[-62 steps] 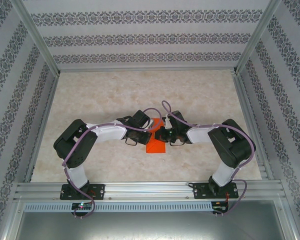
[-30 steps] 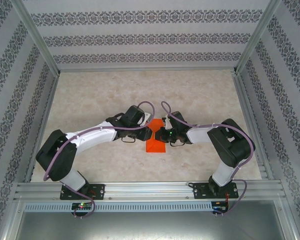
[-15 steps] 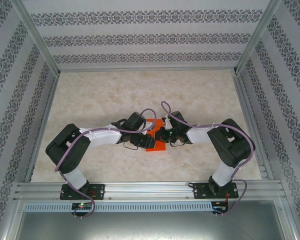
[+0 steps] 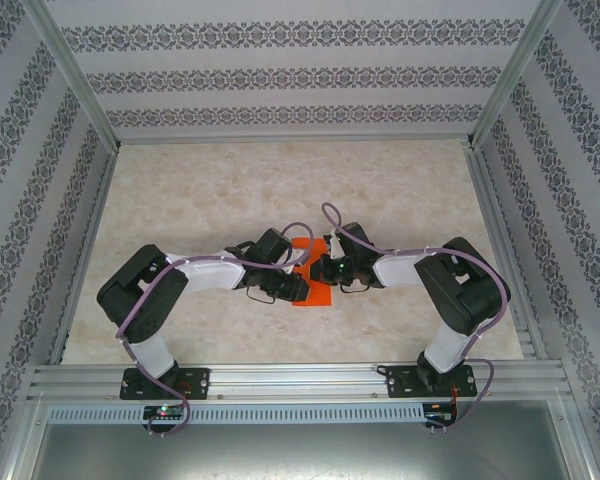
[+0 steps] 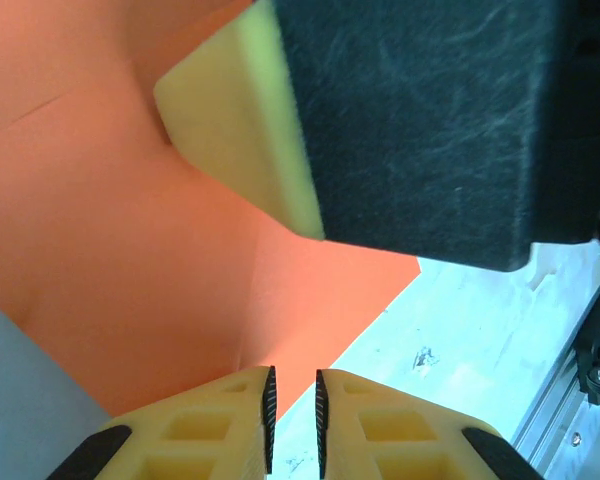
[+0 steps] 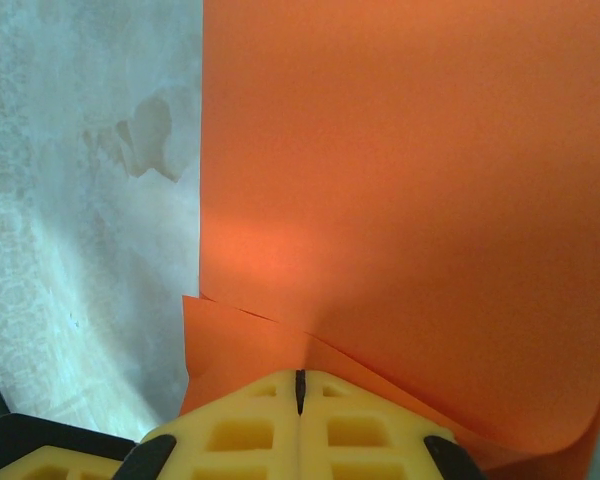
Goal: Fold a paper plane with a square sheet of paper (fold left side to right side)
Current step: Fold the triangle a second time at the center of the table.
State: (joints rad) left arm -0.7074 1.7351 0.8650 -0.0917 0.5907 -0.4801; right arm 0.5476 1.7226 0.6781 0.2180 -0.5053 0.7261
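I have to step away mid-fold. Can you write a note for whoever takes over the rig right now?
Left gripper: barely open, nothing seen in the narrow gap, tips at the edge of the square sheet of paper.
Right gripper: shut, tips down on the sheet.
Sheet: on the table, between the arms.
Done: layers overlap, a crease shows.
Left: remaining folds; no plane shape yet.

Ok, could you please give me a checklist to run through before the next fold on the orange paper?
1. Hold-down: right gripper shut, tips at the square sheet of paper: ok.
2. Free hand: left gripper jaws a narrow gap apart, nothing between them: ok.
3. Layer edges matched: not ok, a lower layer juts out beside the right gripper.
4. Crease pressed flat: cannot tell.
5. Grippers clear of each other: cannot tell, they sit very close over the sheet.
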